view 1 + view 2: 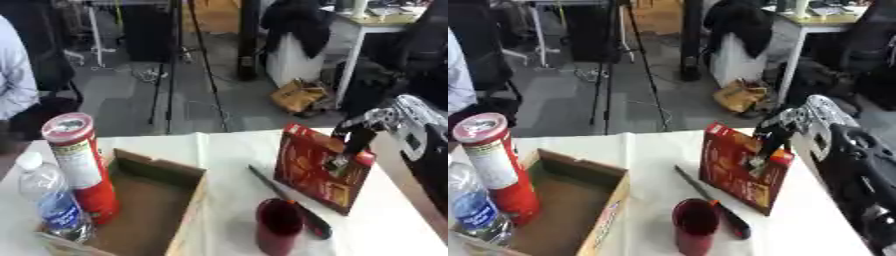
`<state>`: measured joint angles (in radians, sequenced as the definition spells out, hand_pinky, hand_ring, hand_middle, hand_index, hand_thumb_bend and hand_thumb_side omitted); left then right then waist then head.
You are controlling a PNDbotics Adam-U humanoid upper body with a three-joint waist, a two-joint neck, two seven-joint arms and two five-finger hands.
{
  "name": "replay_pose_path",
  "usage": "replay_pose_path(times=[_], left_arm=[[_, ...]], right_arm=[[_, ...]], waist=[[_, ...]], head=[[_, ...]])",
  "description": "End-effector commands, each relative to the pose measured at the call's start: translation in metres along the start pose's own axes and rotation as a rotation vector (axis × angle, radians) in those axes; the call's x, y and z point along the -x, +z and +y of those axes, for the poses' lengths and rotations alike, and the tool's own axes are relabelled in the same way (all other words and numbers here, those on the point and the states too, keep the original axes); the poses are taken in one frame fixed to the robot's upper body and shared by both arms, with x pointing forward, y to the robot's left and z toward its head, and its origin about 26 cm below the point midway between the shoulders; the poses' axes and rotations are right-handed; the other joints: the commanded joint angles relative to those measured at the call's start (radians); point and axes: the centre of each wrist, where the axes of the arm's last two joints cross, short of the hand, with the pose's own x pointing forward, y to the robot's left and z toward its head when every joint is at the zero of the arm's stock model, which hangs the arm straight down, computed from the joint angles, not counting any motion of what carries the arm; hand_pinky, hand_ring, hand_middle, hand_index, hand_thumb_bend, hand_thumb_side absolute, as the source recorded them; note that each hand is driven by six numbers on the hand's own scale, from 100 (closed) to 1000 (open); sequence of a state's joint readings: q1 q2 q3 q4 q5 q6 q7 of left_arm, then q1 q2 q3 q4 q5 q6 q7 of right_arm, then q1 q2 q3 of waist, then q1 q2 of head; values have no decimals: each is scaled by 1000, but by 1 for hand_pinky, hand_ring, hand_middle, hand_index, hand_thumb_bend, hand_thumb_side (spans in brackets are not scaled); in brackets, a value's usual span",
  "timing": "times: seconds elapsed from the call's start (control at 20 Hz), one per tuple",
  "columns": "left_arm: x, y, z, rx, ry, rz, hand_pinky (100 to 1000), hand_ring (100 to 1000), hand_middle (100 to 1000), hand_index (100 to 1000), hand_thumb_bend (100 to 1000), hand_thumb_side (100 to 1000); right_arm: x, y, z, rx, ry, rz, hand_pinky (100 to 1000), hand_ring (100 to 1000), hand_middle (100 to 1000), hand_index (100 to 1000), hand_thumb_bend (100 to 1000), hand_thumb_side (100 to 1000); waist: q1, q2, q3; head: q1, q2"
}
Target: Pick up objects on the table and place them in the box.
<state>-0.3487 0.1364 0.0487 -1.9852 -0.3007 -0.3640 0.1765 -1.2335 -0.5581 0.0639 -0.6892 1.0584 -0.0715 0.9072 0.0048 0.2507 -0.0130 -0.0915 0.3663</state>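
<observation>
Clearly right robot hand (354, 137) pinching red box (317, 167) top edge; fingertips blurred; left robot hand unseen.

1 can (80, 165), bottle (52, 202), cup (279, 225), knife (289, 200), carton (317, 167), box (157, 210).

On your left, the cardboard box (179, 210) sits open on the counter (236, 150). Inside it, against its left wall, the chip canister (80, 165) stands upright, and the water bottle (48, 200) stands just in front of it, at the box's near left corner. To the right of the box, the knife (289, 202) lies on the counter, angled from far left to near right. The cup (280, 230) stands upright at the near edge, just beside the knife's handle. Behind the knife, farther right, the snack box (319, 167) stands upright, with your right robot hand (767, 145) reaching down at its top edge.
</observation>
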Motion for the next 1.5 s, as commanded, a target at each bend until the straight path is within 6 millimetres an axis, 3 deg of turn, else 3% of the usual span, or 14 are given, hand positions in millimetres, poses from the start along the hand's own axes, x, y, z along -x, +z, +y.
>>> replay_pose_path(times=[0.05,0.35,0.5,0.55,0.7,1.5], left_arm=[[-4,-5,1,6,3,-25,899,755,774,734,100,992],[-4,-5,1,7,3,-25,900,750,774,734,100,989],[-4,-5,1,7,3,-26,900,749,774,734,100,988],[-4,-5,1,7,3,-26,900,748,774,734,100,988],[-4,-5,1,8,3,-24,901,746,774,734,100,988],[-4,-4,1,18,0,-13,903,741,778,735,100,988]], right_arm=[[-1,16,-19,57,19,21,418,537,569,702,481,415],[-3,14,-19,62,22,49,317,451,470,592,419,392],[-4,13,-18,71,22,60,307,442,461,580,421,385],[-4,13,-19,76,22,62,251,392,409,517,379,375],[-5,13,-19,104,22,76,228,372,387,495,342,373],[-13,17,-27,219,18,85,181,323,372,470,390,352]], waist=[[0,-18,-2],[0,-18,1],[0,-18,2],[-1,-17,2],[-2,-17,2],[-2,-19,-3]], head=[[-2,-2],[-4,0],[-5,0],[-5,0],[-7,1],[-12,-1]])
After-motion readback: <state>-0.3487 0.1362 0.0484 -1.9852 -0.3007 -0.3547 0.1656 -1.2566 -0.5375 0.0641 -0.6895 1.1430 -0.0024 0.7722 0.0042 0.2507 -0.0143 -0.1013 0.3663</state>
